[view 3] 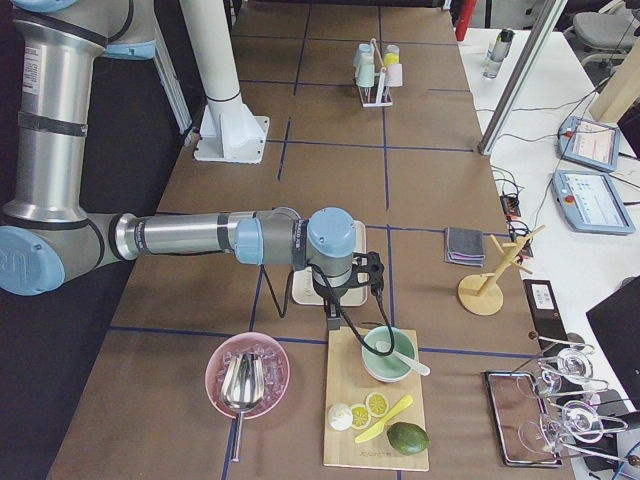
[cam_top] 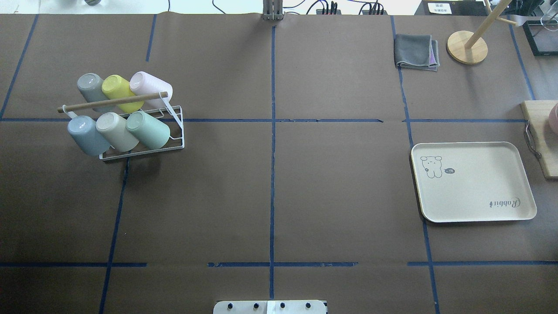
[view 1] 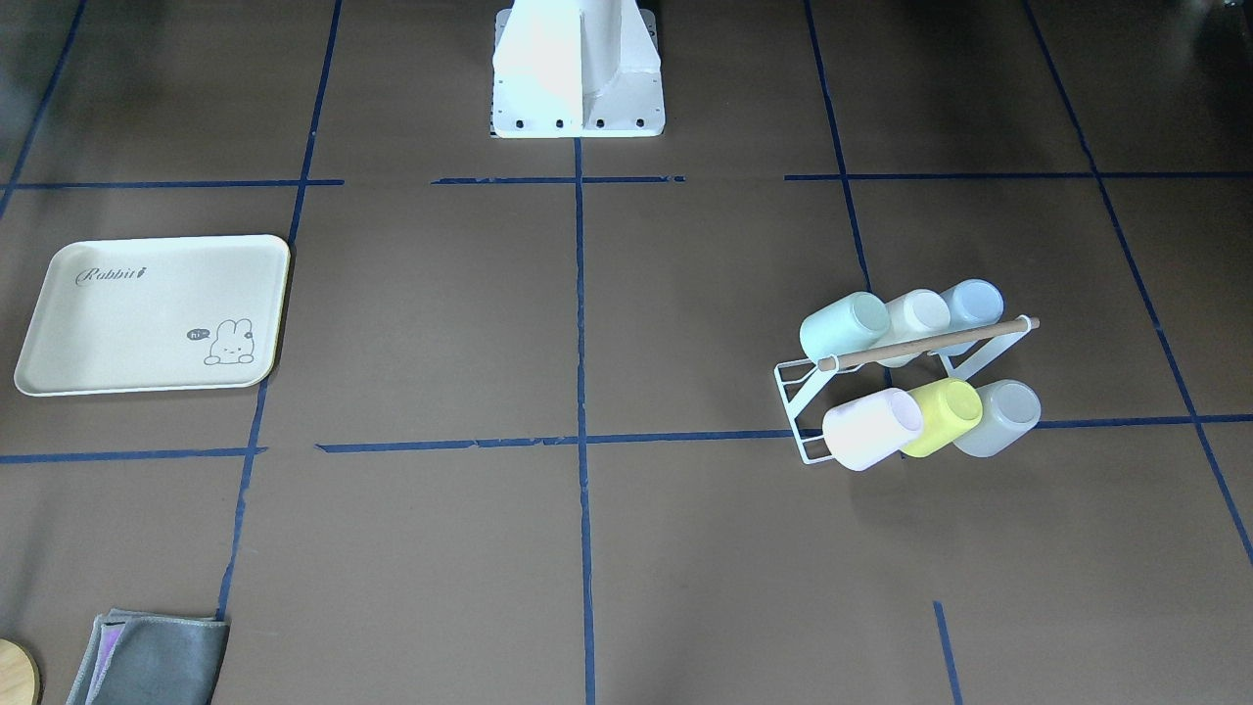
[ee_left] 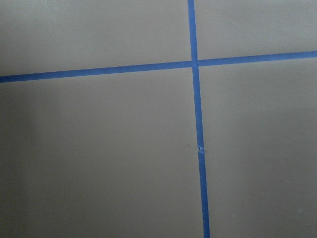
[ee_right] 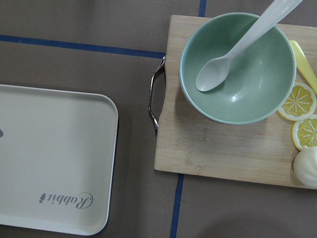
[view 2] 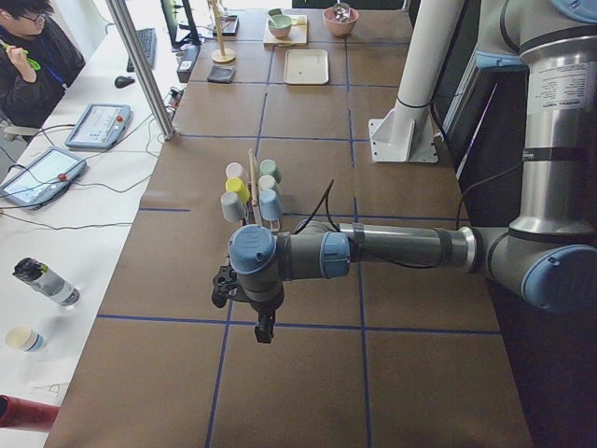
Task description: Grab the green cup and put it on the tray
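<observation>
Where script marks the tray [view 1: 117, 333], it reads "Rabbit".

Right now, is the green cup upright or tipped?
Tipped: the green cup leans slanted on the wire rack, beside the cream cup.

You see a table [cam_top: 340, 196] covered with brown paper, and blue tape [cam_top: 272, 174] divides it into large squares. Along its far side stands your white desk [view 2: 112, 233], with two tablets [view 2: 98, 126] and some loose cables on it. A metal pole [view 2: 142, 70] rises at the desk's edge. The light is even and soft, with weak shadows.
</observation>
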Motion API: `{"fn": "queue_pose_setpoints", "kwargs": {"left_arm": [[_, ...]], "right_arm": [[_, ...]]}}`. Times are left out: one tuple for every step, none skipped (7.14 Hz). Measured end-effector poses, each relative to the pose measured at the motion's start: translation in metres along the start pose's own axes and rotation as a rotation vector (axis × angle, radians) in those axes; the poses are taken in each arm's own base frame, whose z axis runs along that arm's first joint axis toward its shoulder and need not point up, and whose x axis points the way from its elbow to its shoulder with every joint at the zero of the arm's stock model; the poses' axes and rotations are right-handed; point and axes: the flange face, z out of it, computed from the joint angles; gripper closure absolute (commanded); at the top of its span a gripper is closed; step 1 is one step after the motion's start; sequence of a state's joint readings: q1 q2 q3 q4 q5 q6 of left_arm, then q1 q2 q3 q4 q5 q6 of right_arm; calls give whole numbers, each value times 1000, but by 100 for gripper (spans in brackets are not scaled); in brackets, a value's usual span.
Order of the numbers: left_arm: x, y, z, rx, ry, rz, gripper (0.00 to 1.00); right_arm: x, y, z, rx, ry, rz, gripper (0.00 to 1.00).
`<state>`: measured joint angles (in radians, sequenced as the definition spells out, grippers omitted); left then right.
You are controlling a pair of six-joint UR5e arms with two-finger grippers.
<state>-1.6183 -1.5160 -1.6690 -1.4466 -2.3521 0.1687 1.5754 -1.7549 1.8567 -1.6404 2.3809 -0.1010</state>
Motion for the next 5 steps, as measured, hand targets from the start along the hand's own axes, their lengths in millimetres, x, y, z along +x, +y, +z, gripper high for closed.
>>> {"fn": "queue_pose_setpoints", "kwargs": {"left_arm": [[0,0,1,-1,0,0,0],[0,1,1,-2,1,0,0],[0,1,2,-2,2,1,0],[0,1,2,-2,3,2,0],[0,1,3,-3,3,2,0]], "right_arm": [[-1,-1,0,4,-7,-5,0],[-6,-3,1,13,-16,-27,1],[-17,-9,5,29,-24,-60,0],[-34,-17,15,37,-34,-59,0],[-51,-24,34,38,-39,-28,0]]}}
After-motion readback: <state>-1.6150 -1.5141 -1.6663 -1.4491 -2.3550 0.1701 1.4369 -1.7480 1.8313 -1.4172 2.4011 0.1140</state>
